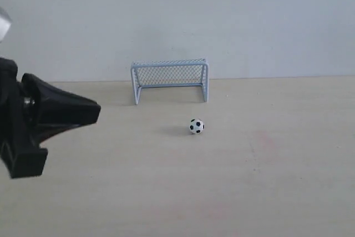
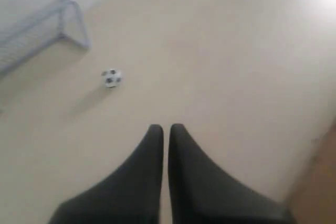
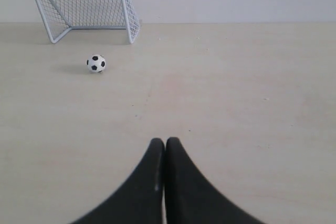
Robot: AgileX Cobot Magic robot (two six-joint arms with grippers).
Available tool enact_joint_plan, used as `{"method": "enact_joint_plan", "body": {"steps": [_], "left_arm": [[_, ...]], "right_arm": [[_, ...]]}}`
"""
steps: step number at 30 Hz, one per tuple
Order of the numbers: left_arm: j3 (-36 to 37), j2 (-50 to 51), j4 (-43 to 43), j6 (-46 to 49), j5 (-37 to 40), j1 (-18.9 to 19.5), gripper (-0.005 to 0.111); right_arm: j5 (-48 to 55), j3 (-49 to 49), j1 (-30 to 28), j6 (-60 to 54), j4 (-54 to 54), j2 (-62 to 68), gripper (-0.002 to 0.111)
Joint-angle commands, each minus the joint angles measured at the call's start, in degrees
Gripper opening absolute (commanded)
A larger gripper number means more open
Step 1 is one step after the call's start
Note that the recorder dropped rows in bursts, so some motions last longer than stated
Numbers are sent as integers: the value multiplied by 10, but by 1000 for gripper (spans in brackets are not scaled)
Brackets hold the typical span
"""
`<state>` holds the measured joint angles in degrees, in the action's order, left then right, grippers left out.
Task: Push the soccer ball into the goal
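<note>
- Since the ball rests on the bare table just right of the middle of the exterior frame, in front of the right part of the goal and apart from it, a straight shove toward the back of the table should carry it in. Nothing touches it yet, so I judge the push not begun.
- The goal stands upright in the upper middle of that frame. Its back is close to the wall and its open mouth faces the ball, likely so the net stops whatever rolls in.
- The left gripper fills the left edge of the exterior frame, its tip pointing right toward the ball but well apart from it.
- Its wrist view shows the two fingers pressed almost together, only a thin slit between them, holding nothing.
- Fingers closed like that make one blunt wedge. I judge this suits pushing better than a spread pair, which the small ball could slip between.
- The right gripper does not show in the exterior view. Its wrist view shows the fingers pressed together and empty, with ball and goal well ahead of them.
- Because the ball lines up nearer the right post than the middle of the mouth, a push that runs off-line could send it against that post or past it.
</note>
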<state>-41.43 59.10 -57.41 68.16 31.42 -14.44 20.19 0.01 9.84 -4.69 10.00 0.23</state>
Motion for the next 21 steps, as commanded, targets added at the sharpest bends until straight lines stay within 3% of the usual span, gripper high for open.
{"method": "enact_joint_plan", "body": {"steps": [1,3,5,11,21], "left_arm": [[42,-66,-141,-9,142,-1,4],[48,-96,-165,-9,246,-1,4],[48,-111,-166,-9,273,-1,4],[47,-124,-165,-9,279,-1,4],[-81,-213,-130,-31,281,0,4]], "right_arm": [[-6,0,-2,-2,0,-2,0],[-6,0,-2,-2,0,-2,0],[-6,0,-2,-2,0,-2,0],[-6,0,-2,-2,0,-2,0],[-6,0,-2,-2,0,-2,0]]}}
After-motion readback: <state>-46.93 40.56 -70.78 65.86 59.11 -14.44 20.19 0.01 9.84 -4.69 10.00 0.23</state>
